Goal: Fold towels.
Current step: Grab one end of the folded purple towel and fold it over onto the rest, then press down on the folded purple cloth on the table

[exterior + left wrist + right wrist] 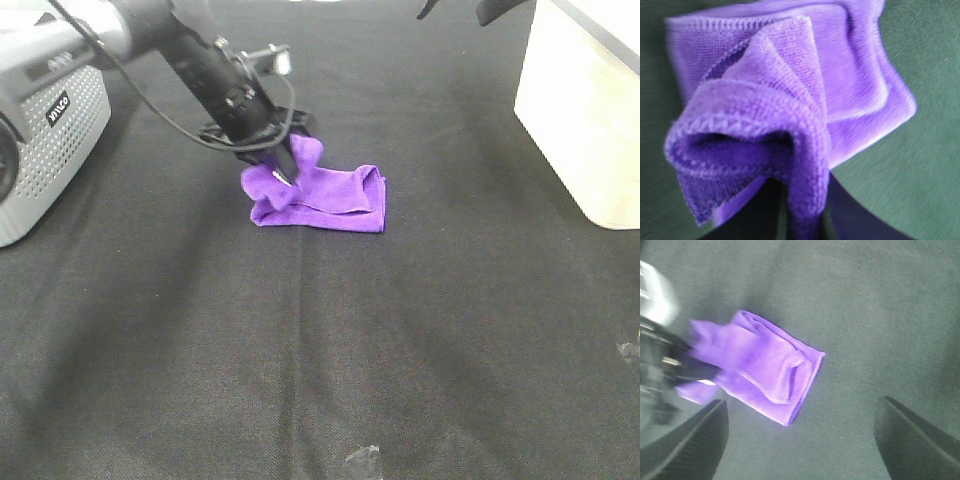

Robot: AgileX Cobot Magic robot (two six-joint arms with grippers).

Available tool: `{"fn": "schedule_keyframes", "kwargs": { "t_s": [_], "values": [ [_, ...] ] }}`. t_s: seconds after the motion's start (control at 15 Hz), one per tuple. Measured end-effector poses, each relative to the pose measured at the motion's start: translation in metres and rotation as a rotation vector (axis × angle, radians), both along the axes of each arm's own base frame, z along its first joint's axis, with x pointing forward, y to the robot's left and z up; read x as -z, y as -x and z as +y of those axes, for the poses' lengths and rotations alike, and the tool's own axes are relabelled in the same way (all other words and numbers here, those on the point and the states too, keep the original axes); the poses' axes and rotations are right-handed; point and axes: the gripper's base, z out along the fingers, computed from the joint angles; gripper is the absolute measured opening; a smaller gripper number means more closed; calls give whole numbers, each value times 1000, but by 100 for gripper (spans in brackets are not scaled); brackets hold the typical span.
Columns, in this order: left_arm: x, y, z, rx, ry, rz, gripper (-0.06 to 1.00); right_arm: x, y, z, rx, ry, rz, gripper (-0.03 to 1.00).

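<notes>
The bright purple towel (330, 195) lies partly folded and rumpled on the black table, left of centre. My left gripper (285, 165) is shut on the towel's left edge and holds that part bunched up off the table. In the left wrist view the towel (790, 100) fills the frame, with its hem pinched between the dark fingers (855, 222). My right gripper (460, 8) hangs high at the far edge, open and empty, well apart from the towel. The right wrist view shows the towel (760, 372) below its wide-spread fingers (695, 445). A small white tag shows at my left gripper's fingertips.
A grey perforated basket (50, 140) stands at the far left. A cream box (585, 110) stands at the far right. Small clear scraps lie near the front edge (362, 460) and the right edge (630, 350).
</notes>
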Motion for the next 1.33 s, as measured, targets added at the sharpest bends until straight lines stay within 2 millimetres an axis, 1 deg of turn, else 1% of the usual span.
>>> {"fn": "schedule_keyframes", "kwargs": {
  "t_s": [0.07, 0.13, 0.27, 0.33, 0.4, 0.47, 0.67, 0.73, 0.8, 0.87, 1.0, 1.13, 1.2, 1.27, 1.33],
  "values": [
    [2, 3, -12, 3, 32, -7, 15, -2, 1, 1, -2, -11, -1, 76],
    [3, 5, -25, -1, 70, -26, 26, -3, 2, 2, -4, -22, -2, 76],
    [-1, 7, -46, -25, 154, -66, 53, -10, 5, 3, -8, -44, -11, 76],
    [-5, 9, -54, -27, 213, -61, 62, -14, 7, 3, -10, -55, -17, 76],
    [-8, 12, -60, -13, 260, -53, 66, -18, 9, 3, -11, -61, -23, 76],
    [-10, 13, -63, -4, 294, -52, 68, -21, 10, 3, -12, -67, -28, 76],
    [-23, 10, -65, 11, 346, -97, 68, -28, 14, 3, -14, -76, -43, 76],
    [-34, 7, -63, 15, 360, -124, 68, -30, 15, 3, -15, -79, -45, 76],
    [-47, 4, -56, 23, 352, -155, 68, -30, 15, 4, -18, -93, -42, 76],
    [-51, 0, -47, 10, 315, -168, 68, -31, 16, 5, -21, -107, -40, 76],
    [-47, -4, -22, -4, 195, -114, 68, -31, 16, 6, -24, -121, -37, 76],
    [-41, -12, 9, -42, 96, -82, 68, -31, 16, 6, -24, -123, -36, 76],
    [-41, -19, 25, -86, 73, -82, 68, -31, 16, 7, -25, -129, -35, 76],
    [-45, -23, 40, -127, 66, -85, 68, -32, 16, 8, -28, -138, -33, 76],
    [-46, -26, 46, -141, 58, -90, 68, -30, 17, 8, -31, -144, -28, 76]
  ]
}}
